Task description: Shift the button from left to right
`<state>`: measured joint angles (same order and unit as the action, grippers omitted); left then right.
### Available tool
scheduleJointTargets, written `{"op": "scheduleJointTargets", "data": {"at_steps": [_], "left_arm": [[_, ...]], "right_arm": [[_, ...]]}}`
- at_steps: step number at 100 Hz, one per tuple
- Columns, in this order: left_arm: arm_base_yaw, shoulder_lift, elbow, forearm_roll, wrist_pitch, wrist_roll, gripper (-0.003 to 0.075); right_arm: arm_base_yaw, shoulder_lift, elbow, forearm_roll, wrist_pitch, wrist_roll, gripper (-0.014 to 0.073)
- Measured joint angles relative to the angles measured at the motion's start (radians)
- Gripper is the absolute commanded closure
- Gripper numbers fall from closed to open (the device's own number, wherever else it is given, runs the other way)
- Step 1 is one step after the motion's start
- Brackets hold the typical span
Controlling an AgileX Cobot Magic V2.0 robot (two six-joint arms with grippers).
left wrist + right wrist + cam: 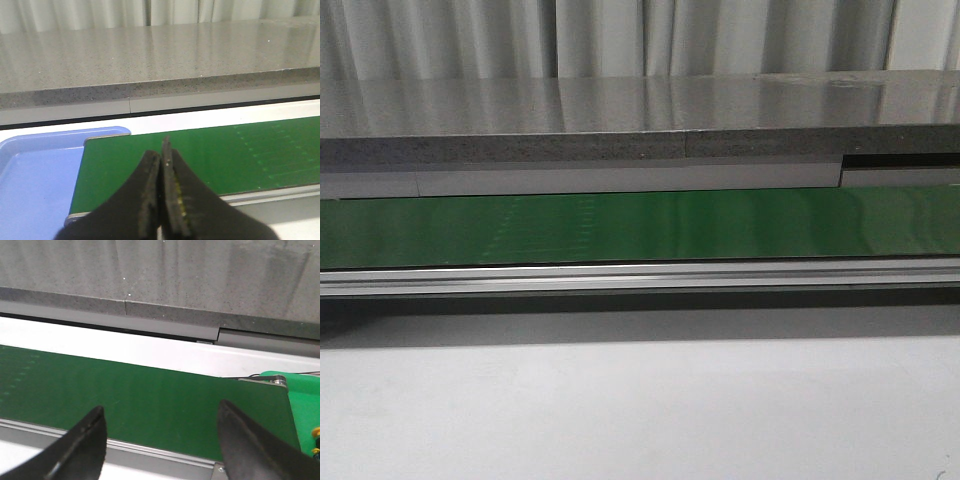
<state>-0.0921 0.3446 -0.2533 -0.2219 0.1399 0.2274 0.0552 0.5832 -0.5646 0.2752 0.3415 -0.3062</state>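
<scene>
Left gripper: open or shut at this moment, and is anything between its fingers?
Shut. In the left wrist view the left gripper has its two dark fingers pressed together over the green belt, with nothing visible between them.

No text, label, brand, number or sign can be read in any view. The green conveyor belt (640, 228) carries only faint pale dashed marks, and these do not form any letters or digits.

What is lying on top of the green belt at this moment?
Nothing shows on the green belt in any view. The button appears nowhere on the belt. The left gripper, fingers pressed together, and the right gripper, fingers wide apart, each hide a small strip of belt.
</scene>
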Motion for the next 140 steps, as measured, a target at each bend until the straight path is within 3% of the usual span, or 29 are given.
{"op": "scheduleJointTargets", "data": {"at_steps": [26, 42, 54, 79, 140], "left_arm": [[0.000, 0.000, 0.000, 0.000, 0.000, 0.000, 0.0741], [0.000, 0.000, 0.000, 0.000, 0.000, 0.000, 0.0741], [0.000, 0.000, 0.000, 0.000, 0.000, 0.000, 0.0741], [0.000, 0.000, 0.000, 0.000, 0.000, 0.000, 0.0741], [0.000, 0.000, 0.000, 0.000, 0.000, 0.000, 0.0741]], "right_arm": [[0.000, -0.282, 0.119, 0.021, 0.091, 0.000, 0.0115], [0.000, -0.357, 0.134, 0.029, 0.157, 0.000, 0.0140], [0.000, -0.362, 0.134, 0.030, 0.189, 0.000, 0.0271], [0.000, -0.362, 0.134, 0.035, 0.210, 0.000, 0.0663], [0.000, -0.362, 0.134, 0.037, 0.211, 0.000, 0.0661]]}}
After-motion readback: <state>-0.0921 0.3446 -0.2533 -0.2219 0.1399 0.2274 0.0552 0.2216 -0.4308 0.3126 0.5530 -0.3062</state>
